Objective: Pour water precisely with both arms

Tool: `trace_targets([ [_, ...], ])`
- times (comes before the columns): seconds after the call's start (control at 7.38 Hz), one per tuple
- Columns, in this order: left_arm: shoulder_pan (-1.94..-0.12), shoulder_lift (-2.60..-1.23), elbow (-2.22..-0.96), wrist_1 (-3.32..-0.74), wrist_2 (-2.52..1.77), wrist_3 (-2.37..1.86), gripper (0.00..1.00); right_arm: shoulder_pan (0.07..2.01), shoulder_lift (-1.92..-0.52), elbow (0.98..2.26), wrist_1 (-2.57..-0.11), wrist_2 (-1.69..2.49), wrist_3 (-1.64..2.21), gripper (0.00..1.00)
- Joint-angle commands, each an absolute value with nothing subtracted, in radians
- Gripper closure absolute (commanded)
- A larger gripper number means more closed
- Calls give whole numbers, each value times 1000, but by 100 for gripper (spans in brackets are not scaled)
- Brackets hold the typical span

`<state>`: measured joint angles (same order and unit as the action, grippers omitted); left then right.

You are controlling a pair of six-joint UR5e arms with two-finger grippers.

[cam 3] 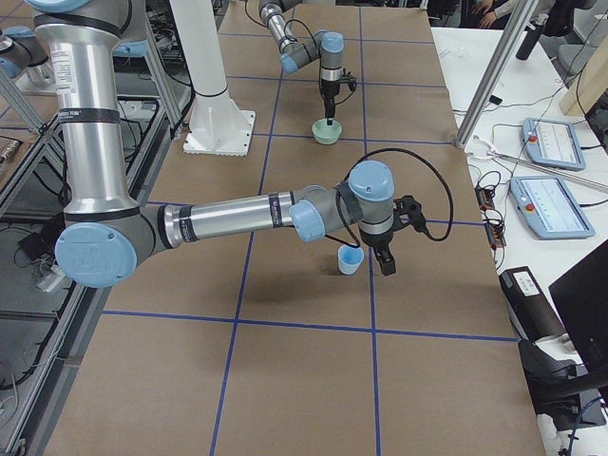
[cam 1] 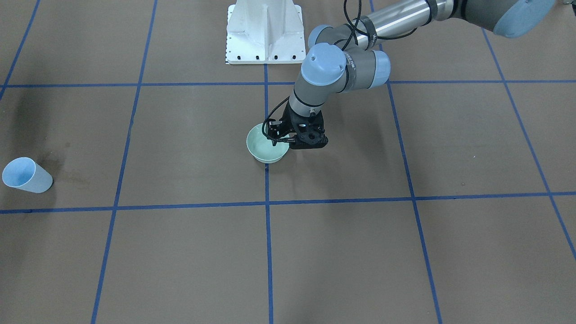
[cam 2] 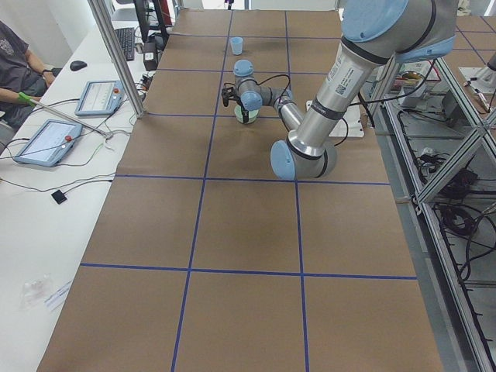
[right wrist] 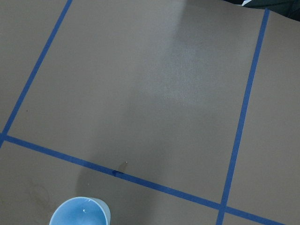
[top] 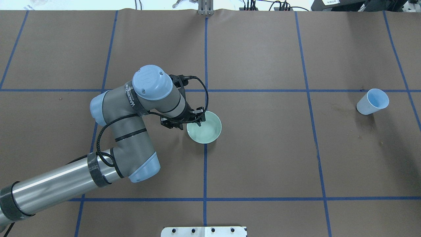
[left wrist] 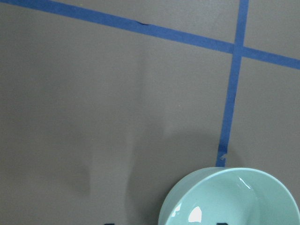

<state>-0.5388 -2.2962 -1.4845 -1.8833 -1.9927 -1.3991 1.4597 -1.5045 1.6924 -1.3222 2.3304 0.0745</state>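
Note:
A pale green bowl (top: 208,130) stands near the table's middle, also in the front view (cam 1: 264,148). My left gripper (top: 197,120) points down at the bowl's near rim, jaws apart, one fingertip inside and one outside; the left wrist view shows the bowl (left wrist: 234,197) with whitish glints. A light blue cup (top: 373,101) stands upright far to my right, at the far left in the front view (cam 1: 26,175). In the exterior right view my right gripper (cam 3: 383,258) hangs just beside the cup (cam 3: 351,260); I cannot tell whether it is open. The cup's rim (right wrist: 79,214) shows tiny glints.
A dark damp stain (top: 338,107) lies on the brown paper beside the cup. The white pedestal (cam 1: 264,31) stands at the robot's side of the table. Blue tape lines grid the surface. Operators' tablets (cam 3: 546,142) sit on the side bench.

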Motion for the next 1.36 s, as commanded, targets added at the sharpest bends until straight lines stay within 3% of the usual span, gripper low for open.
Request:
trace_targets([
  [0.0,-535,-2293,-1479,-1882,-1993,-1399,65,1465,-1505,1697,-1341,2354,72,0],
  [0.27,-534,-2292,-1471,-1881,-1993,-1402,76,1473,-1502,1697,-1341,2359,72,0],
  [0.41,-535,-2292,-1476,-1879,-1993,-1411,100,1473,-1502,1695,-1341,2361,72,0],
  [0.68,-575,-2284,-1508,-1872,-2006,-1408,100,1473,-1500,1697,-1341,2361,72,0],
  [0.81,-628,-2219,-1564,-1873,-2078,-1398,100,1473,-1499,1695,-1341,2359,72,0],
  [1.22,-802,-1890,-1742,-1884,-2216,-1066,100,1473,-1499,1698,-1341,2359,72,0],
])
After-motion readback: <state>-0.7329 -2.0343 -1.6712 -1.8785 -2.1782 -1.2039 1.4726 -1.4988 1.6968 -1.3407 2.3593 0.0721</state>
